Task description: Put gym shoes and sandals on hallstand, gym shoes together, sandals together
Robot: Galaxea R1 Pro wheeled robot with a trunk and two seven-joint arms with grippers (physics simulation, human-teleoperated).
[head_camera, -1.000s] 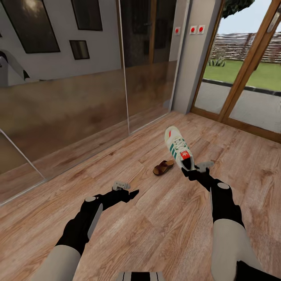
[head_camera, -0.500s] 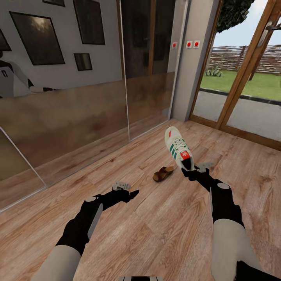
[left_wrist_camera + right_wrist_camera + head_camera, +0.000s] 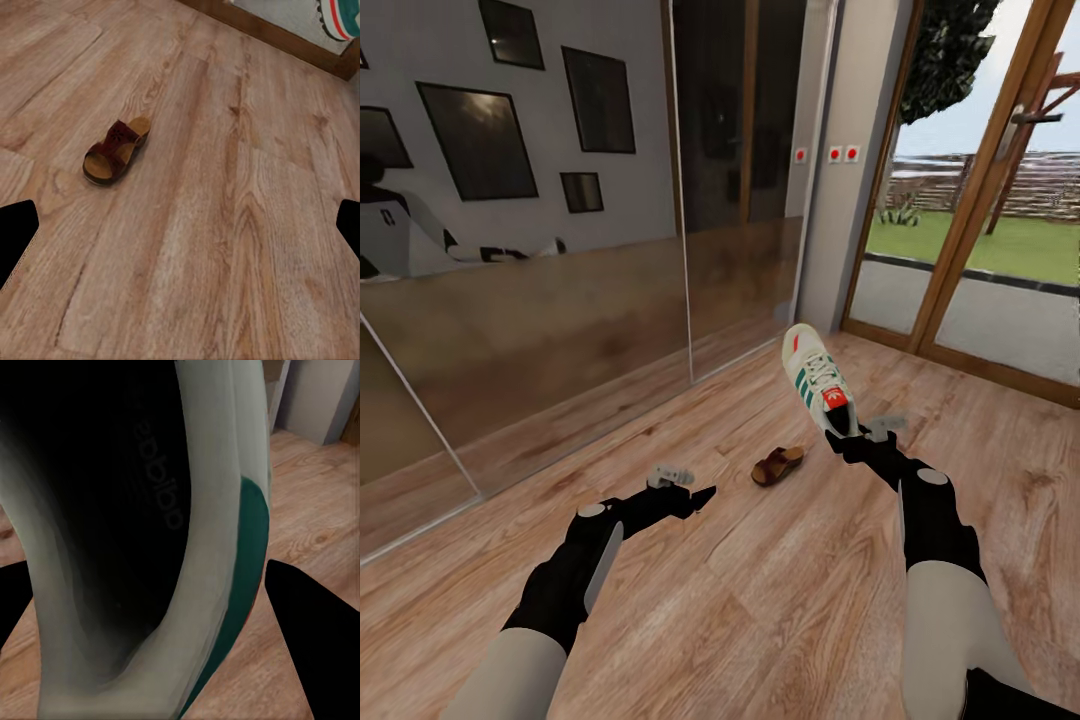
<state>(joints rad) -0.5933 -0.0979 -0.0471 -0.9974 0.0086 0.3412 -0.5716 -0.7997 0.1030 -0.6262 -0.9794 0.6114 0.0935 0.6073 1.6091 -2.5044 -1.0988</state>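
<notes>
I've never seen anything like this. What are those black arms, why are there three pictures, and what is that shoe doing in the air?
You are looking through a wheeled robot's own cameras, in a computer simulation. The big picture comes from its head, looking down over two black arms. Each arm ends in a gripper, and each smaller picture comes from a camera beside one of them. The right gripper has its jaws shut on a white gym shoe with green stripes, held up off the wood floor; its camera looks straight into the shoe's opening. The left gripper is open and holds nothing. Its camera sees a brown sandal lying on the floor.
</notes>
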